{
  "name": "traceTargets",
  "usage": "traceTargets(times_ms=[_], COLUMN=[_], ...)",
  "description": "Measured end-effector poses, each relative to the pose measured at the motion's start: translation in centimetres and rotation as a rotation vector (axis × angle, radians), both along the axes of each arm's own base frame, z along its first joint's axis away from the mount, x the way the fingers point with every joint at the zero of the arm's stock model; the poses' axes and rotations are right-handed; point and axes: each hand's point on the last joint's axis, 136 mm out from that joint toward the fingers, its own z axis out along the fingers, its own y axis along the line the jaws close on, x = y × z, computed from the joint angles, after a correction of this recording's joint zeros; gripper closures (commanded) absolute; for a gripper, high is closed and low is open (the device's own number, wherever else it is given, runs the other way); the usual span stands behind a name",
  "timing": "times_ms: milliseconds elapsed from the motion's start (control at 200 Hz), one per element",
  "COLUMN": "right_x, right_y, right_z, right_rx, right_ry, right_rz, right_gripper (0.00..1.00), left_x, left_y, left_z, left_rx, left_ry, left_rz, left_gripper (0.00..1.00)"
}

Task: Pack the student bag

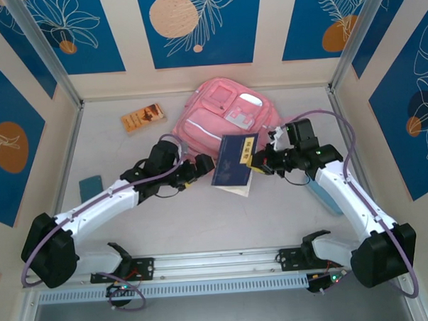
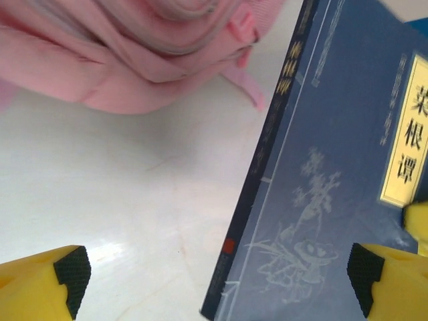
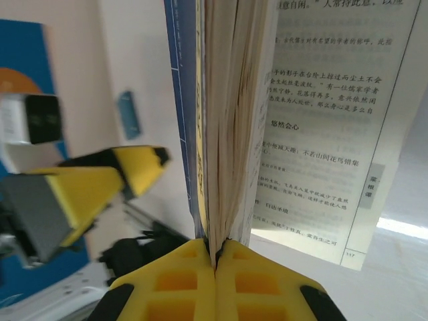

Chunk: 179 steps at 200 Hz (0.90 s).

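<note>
Your student bag (image 1: 223, 117), soft pink and crumpled, lies at the far edge of the bench (image 1: 167, 226), its near side hidden by the blue book (image 1: 232, 160) your right gripper (image 1: 255, 161) pinches tight; left gripper (image 1: 202, 168) gapes empty.

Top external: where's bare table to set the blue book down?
Best is the near strip of table between the left arm and right arm, ahead of the rail. Also bare: the left side between the orange booklet and the teal card. Crowded: centre, where the left gripper, right gripper, blue book and student bag meet.
</note>
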Motion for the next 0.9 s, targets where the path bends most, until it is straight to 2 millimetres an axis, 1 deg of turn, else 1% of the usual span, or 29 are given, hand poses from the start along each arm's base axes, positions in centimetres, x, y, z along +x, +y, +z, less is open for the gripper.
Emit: traceTargets(times_ms=[125,205,285,385,560,645,660,675,705,710,715,720,725,730,735,765,790,830,835,850,895], right_x=[1.2,1.8,2.4,3.1,4.1,4.4,4.4,4.4,4.5,4.5,4.5,4.5,4.5,4.5,4.5,4.6,4.7,4.9,4.9,5.0,5.2], right_y=[0.6,1.1,1.5,1.8,1.5,1.1,1.0,1.0,0.9,0.8,0.8,0.8,0.8,0.8,0.7,0.6,0.4,0.0,0.0,-0.2,-0.8], right_z=[2.3,3.4,4.0,4.1,4.3,4.0,4.0,3.9,3.7,3.7,3.7,3.7,3.6,3.6,3.6,3.3,3.1,2.8,2.7,2.5,2.0], right_rx=[0.119,0.179,0.217,0.248,0.272,0.275,0.275,0.274,0.273,0.272,0.272,0.271,0.27,0.27,0.27,0.265,0.259,0.25,0.249,0.246,0.242], right_ry=[-0.03,-0.036,-0.035,-0.019,-0.011,-0.003,-0.002,0.0,0.005,0.006,0.005,0.004,0.004,0.007,0.008,0.01,0.01,0.007,0.007,0.006,0.004], right_rz=[-0.005,-0.002,0.001,-0.007,-0.036,-0.051,-0.054,-0.056,-0.061,-0.062,-0.062,-0.062,-0.063,-0.063,-0.065,-0.071,-0.079,-0.095,-0.098,-0.105,-0.126], right_gripper=[1.0,1.0,1.0,1.0,1.0,1.0,0.97,0.91,0.73,0.68,0.65,0.65,0.62,0.57,0.57,0.43,0.33,0.2,0.2,0.16,0.1], left_x=[0.5,1.2,1.9,2.4,3.3,3.6,3.6,3.6,3.7,3.7,3.7,3.7,3.7,3.8,3.8,3.8,3.8,3.8,3.8,3.9,3.8], left_y=[-1.2,-2.2,-3.0,-3.7,-4.2,-4.3,-4.4,-4.3,-4.3,-4.3,-4.3,-4.3,-4.3,-4.3,-4.3,-4.3,-4.3,-4.4,-4.4,-4.3,-4.3], left_z=[1.1,1.9,2.4,3.0,4.9,5.8,5.9,5.9,6.1,6.1,6.1,6.2,6.2,6.2,6.2,6.3,6.4,6.5,6.5,6.5,6.6], left_rx=[-0.089,-0.149,-0.196,-0.235,-0.275,-0.29,-0.291,-0.294,-0.296,-0.296,-0.296,-0.296,-0.296,-0.296,-0.296,-0.295,-0.296,-0.298,-0.298,-0.297,-0.294], left_ry=[-0.012,-0.02,-0.029,-0.037,-0.068,-0.087,-0.093,-0.089,-0.094,-0.094,-0.095,-0.097,-0.098,-0.102,-0.102,-0.104,-0.104,-0.105,-0.106,-0.107,-0.105], left_rz=[-0.009,-0.009,-0.006,-0.011,-0.008,-0.008,-0.011,-0.006,-0.006,-0.007,-0.008,-0.008,-0.009,-0.01,-0.01,-0.009,-0.01,-0.01,-0.01,-0.011,-0.013], left_gripper=[0.01,0.06,0.2,0.38,0.64,0.81,0.84,0.89,0.99,1.0,1.0,1.0,1.0,1.0,1.0,1.0,1.0,1.0,1.0,1.0,1.0])
